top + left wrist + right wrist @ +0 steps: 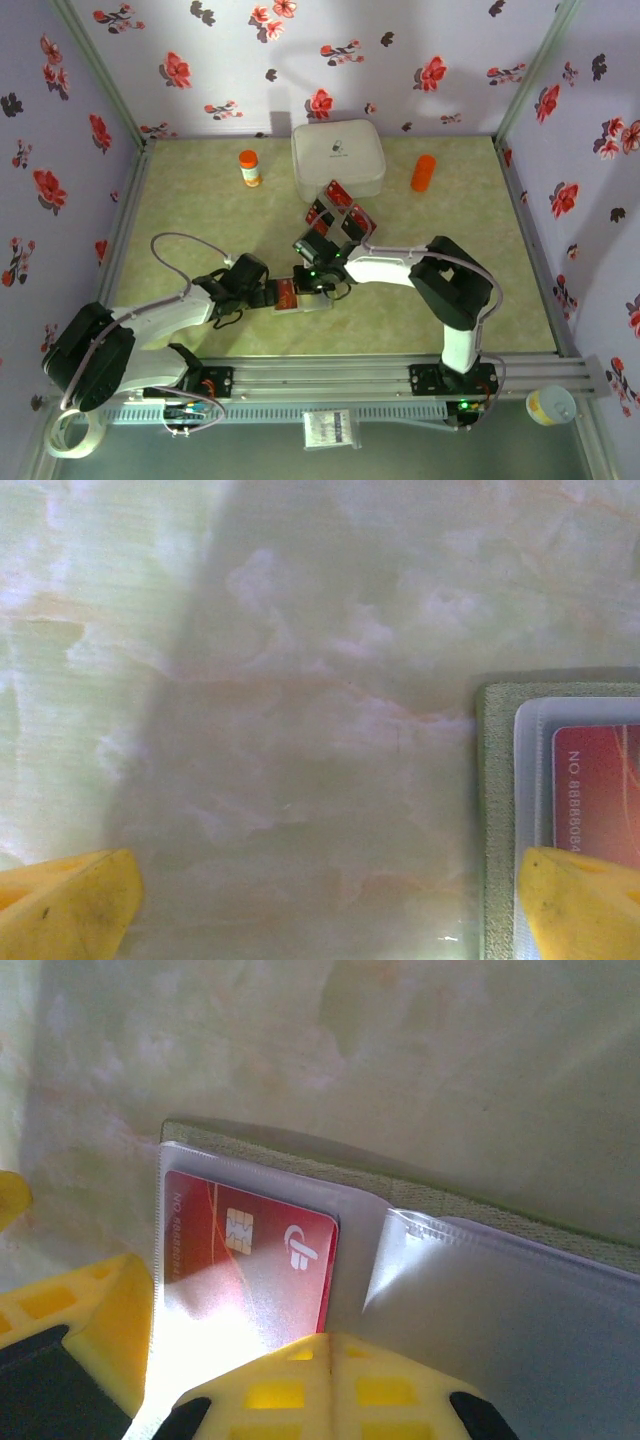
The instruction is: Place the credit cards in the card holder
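A: What's at the back of the bench (200, 230)?
B: I see a white rounded case (338, 158) by the far wall — a small orange bottle (249, 168) upright to its left, an orange cylinder (424, 172) to its right.

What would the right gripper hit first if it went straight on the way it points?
Probably the red card, tucked in a clear pocket of the open card holder, ahead of the shut right gripper; whether they touch is unclear.

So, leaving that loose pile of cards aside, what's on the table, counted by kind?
Card holder: 1
Red card tucked in it: 1
White case: 1
Orange containers: 2
Total: 5
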